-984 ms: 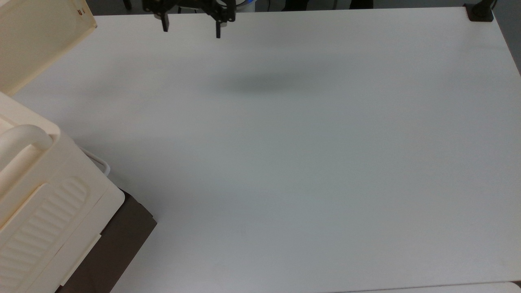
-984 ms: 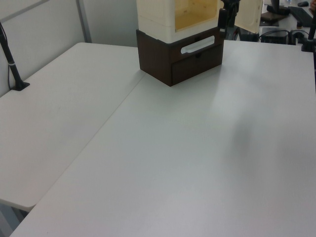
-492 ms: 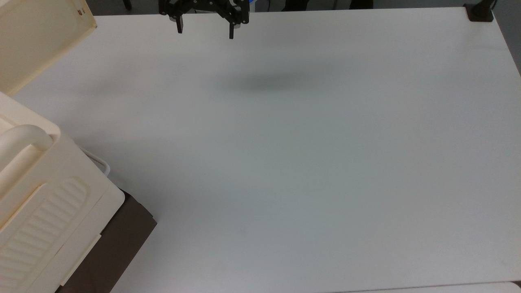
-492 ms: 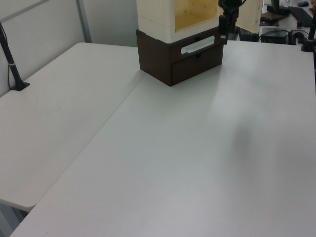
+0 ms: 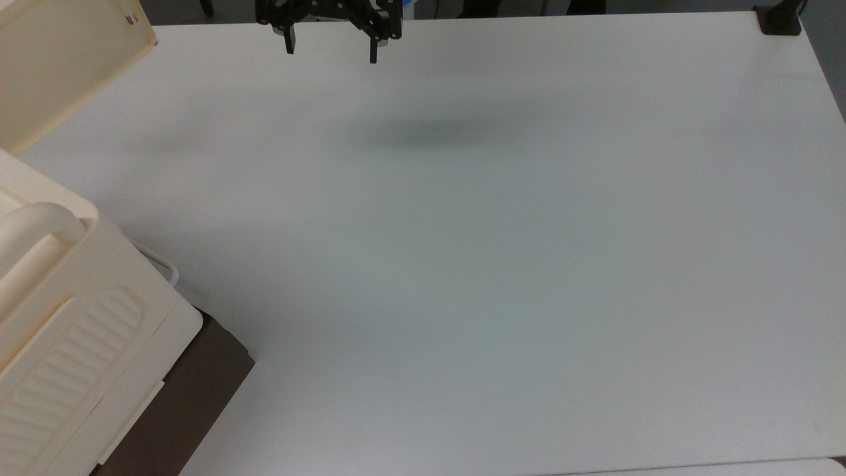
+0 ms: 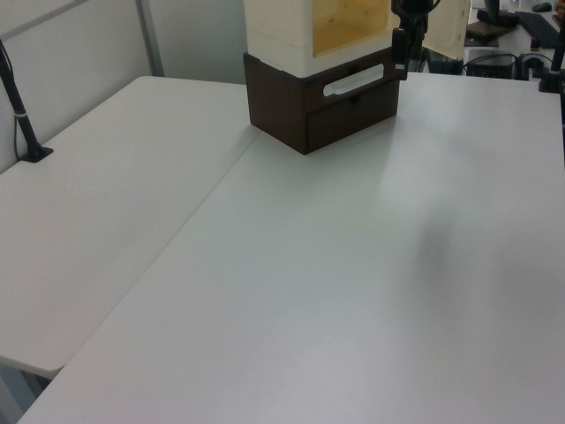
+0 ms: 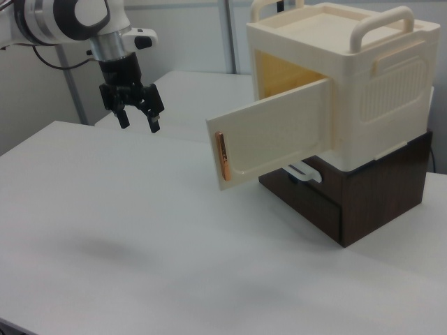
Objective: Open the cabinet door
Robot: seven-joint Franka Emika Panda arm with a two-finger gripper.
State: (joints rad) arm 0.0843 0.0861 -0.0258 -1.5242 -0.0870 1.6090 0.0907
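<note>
The cabinet door (image 7: 272, 132) stands swung wide from the cabinet (image 7: 349, 91), hinged at the box front and projecting over the table (image 7: 140, 237) toward the right view's left; its free edge, carrying a copper-coloured strip, is the part nearest the jaws, yet well apart from them. The gripper (image 7: 137, 117) hangs above the table with its jaws spread and nothing between them, clear of the door in the right view and likewise in the top view, where the gripper (image 5: 330, 51) sits at the table's far edge and the cabinet door (image 5: 63, 66) lies off to the top view's left. The door's long axis runs horizontally from hinge to free edge; its recessed face looks outward, away from the yellow interior, and the panel stands upright on its lower rim line. Judged from this arrangement, the opening appears essentially complete. The chief risk lies in any further travel of the arm toward the door: an open finger catching the free edge could push the panel back toward closure or strain the hinge, and a sideways sweep at door height could shift the whole cabinet on its dark brown base (image 7: 356, 202).
</note>
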